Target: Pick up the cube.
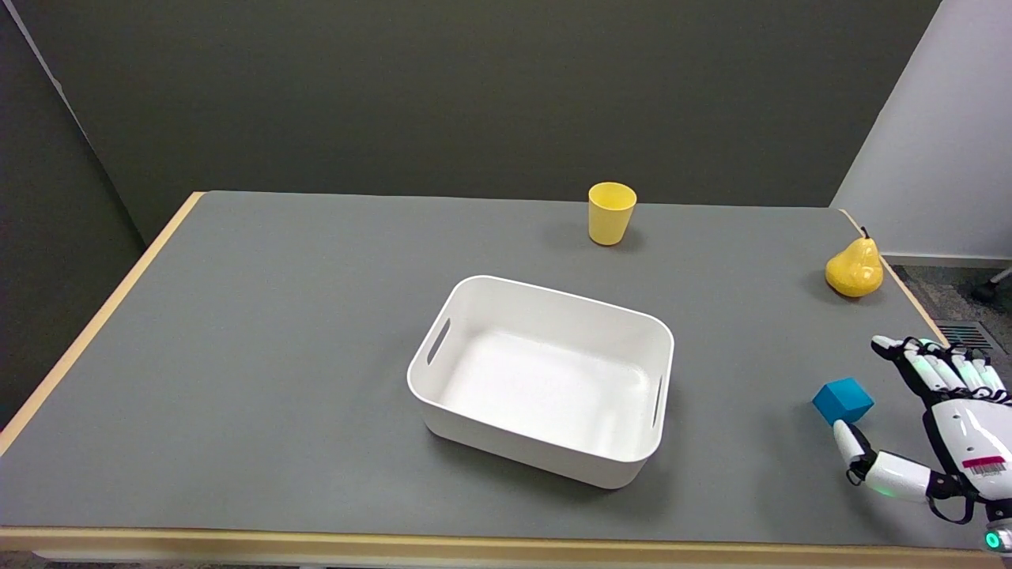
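Grey tabletop (261,356) with a light wooden edge, filling most of the head view. White rectangular bin (545,379) with slotted handles near the middle, standing upright, nothing visible inside. Right robot hand (933,415), black and white, reaching in at the lower right, fingers apart and holding nothing: long fingers (929,365) stretched out beyond the far side of the cube, thumb below, its tip just beside the cube's near lower corner; whether touching, impossible to tell. Yellow pear (854,269) near the right edge of the tabletop, upright, stem up, well apart from the hand. Yellow cup (611,212) standing upright toward the far edge, opening up, well apart from the bin. Blue cube (843,400) resting on the tabletop to the right of the bin, between thumb and outstretched fingers, not lifted.
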{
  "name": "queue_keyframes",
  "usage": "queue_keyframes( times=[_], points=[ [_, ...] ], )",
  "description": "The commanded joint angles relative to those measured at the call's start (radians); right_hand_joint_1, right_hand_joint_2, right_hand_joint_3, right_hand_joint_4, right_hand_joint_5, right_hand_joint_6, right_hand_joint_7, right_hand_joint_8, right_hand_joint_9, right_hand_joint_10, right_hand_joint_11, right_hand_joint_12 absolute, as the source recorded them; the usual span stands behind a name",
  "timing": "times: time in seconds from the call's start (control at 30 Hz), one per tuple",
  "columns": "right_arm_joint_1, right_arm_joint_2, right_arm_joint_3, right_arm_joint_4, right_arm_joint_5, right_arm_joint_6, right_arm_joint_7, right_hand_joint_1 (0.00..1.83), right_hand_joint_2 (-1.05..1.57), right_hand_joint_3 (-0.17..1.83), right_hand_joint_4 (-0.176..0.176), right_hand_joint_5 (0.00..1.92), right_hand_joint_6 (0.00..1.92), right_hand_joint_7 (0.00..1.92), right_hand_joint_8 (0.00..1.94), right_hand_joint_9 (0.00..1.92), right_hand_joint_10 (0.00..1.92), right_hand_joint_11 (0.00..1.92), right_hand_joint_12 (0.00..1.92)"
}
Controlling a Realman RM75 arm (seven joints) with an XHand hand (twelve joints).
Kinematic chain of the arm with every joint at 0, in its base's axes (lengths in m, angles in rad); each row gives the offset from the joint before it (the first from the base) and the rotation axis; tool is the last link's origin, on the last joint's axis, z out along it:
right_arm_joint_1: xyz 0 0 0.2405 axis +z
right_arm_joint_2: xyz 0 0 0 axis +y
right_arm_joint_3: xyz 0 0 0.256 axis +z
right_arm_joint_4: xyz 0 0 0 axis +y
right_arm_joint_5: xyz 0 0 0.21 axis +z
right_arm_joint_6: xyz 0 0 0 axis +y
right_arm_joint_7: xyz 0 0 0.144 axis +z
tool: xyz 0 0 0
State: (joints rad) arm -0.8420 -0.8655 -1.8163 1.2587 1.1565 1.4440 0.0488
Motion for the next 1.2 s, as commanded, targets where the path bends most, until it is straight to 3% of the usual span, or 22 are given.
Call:
queue_keyframes(
  times=[0.03, 0.37, 0.5, 0.63, 1.2],
  points=[
    [0.076, 0.009, -0.027, -0.065, 0.053, -0.070, -0.006, 0.46, 0.60, 0.87, 0.051, 0.20, 0.38, 0.28, 0.29, 0.06, 0.55, 0.00, 0.81],
    [0.123, 0.000, -0.027, -0.088, 0.056, -0.131, -0.006, 0.45, 0.61, 0.87, 0.050, 0.20, 0.37, 0.32, 0.32, 0.09, 0.58, 0.00, 0.81],
    [0.145, -0.005, -0.035, -0.101, 0.056, -0.148, -0.006, 0.41, 0.56, 0.96, 0.047, 0.16, 0.44, 0.35, 0.49, 0.13, 0.65, 0.00, 0.84],
    [0.151, -0.005, -0.038, -0.102, 0.056, -0.151, -0.006, 0.41, 0.57, 0.96, 0.042, 0.16, 0.44, 0.38, 0.52, 0.16, 0.67, 0.00, 0.85],
    [0.187, -0.011, -0.042, -0.115, 0.052, -0.172, -0.006, 0.41, 0.57, 0.96, 0.039, 0.15, 0.44, 0.41, 0.55, 0.19, 0.70, 0.00, 0.87]
  ],
)
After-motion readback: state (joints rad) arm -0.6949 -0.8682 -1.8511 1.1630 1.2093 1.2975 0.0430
